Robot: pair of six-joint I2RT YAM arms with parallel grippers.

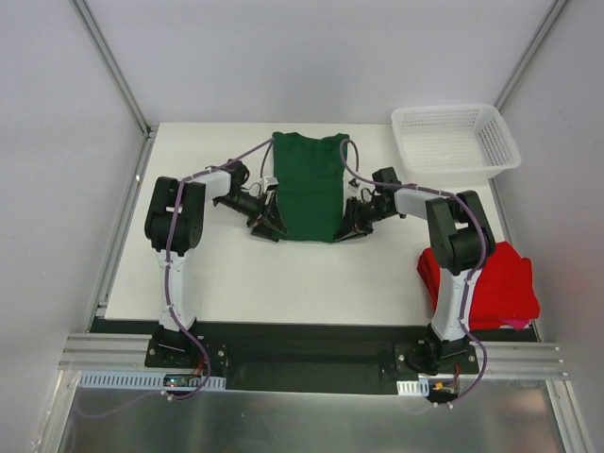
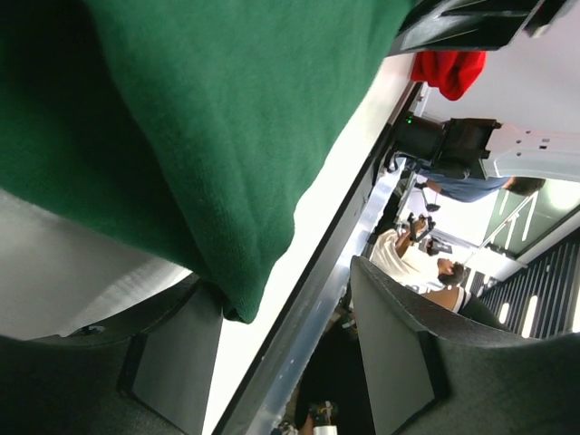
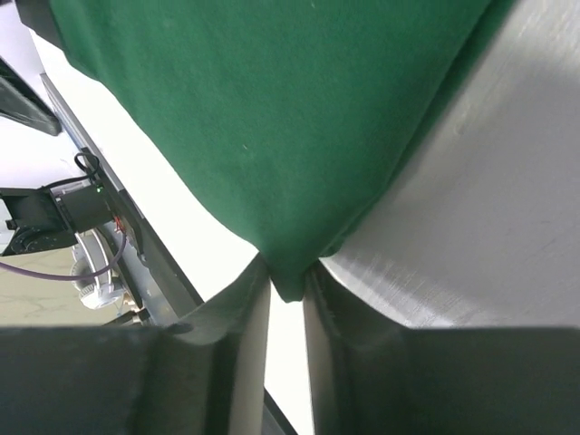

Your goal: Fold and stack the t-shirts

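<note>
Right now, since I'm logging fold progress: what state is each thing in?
green t-shirt: lying flat, sleeves not showing.
red t-shirt: loosely bunched up, at the table's near right corner.
basket: upright, empty.
left gripper: fingers open around the green t-shirt's near left corner.
right gripper: fingers pinching its near right corner.

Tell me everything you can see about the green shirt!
The green shirt is soft, plain, dark cloth with no print. It lies in the middle of the table, its sides folded in to make a narrow strip, collar at the far end. The right fingers pinch one near corner. The other near corner sits between the open left fingers, close beside one of them.
</note>
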